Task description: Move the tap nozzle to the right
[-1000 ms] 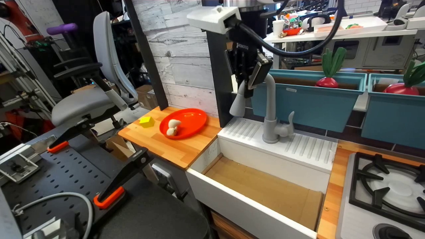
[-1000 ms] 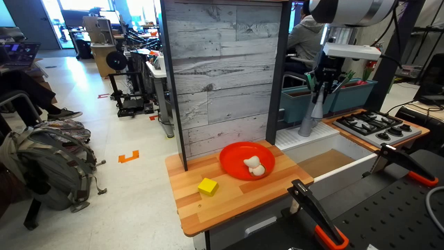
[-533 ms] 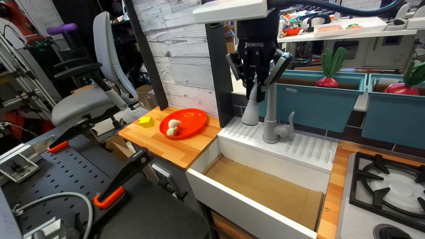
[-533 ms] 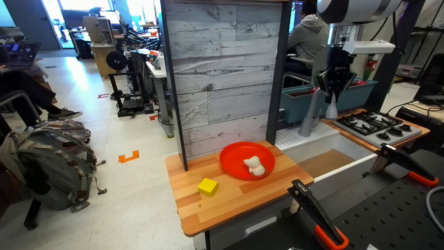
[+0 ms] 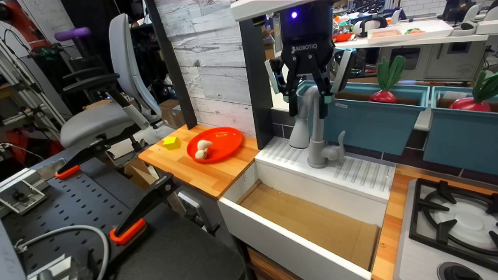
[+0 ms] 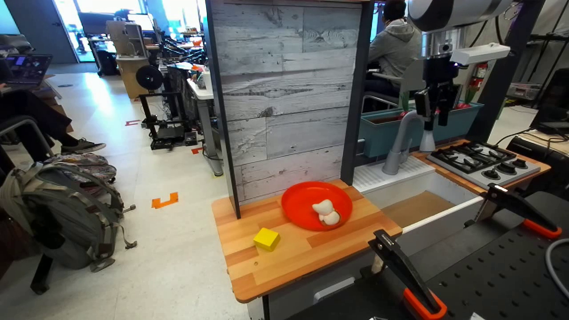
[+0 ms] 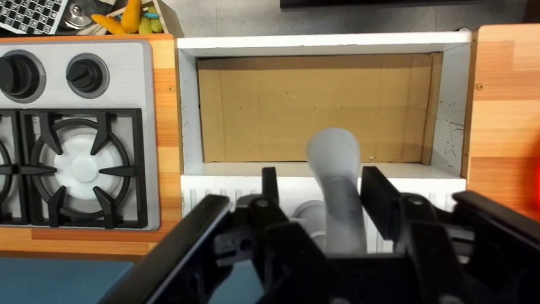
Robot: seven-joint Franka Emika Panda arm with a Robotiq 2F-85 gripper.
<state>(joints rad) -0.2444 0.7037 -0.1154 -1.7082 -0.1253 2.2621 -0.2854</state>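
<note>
The tap nozzle [image 5: 299,135] is a matte grey gooseneck spout on the white ridged ledge behind the sink. Its outlet points down and also shows in an exterior view [image 6: 427,142]. My gripper [image 5: 308,111] stands upright over the spout, pointing down, and is open. In the wrist view the nozzle [image 7: 335,156] lies between the spread fingers of my gripper [image 7: 320,179]. It is close to the right-hand finger [image 7: 376,198] in that view; I cannot tell if they touch. A wide gap lies on the other side. The short lever handle [image 5: 339,147] stands beside the tap base.
The white sink [image 5: 288,241] has cardboard on its floor. A stove [image 5: 404,233] stands beside it. Teal planters [image 5: 358,126] hang behind the tap. A dark post [image 5: 255,85] and wood panel stand near the gripper. A red plate [image 5: 227,142] and yellow block [image 5: 172,143] lie on the counter.
The nozzle outlet has swung rightward in both exterior views, with my gripper moving along and turning. The fingers were close together on the nozzle and have now opened apart.
</note>
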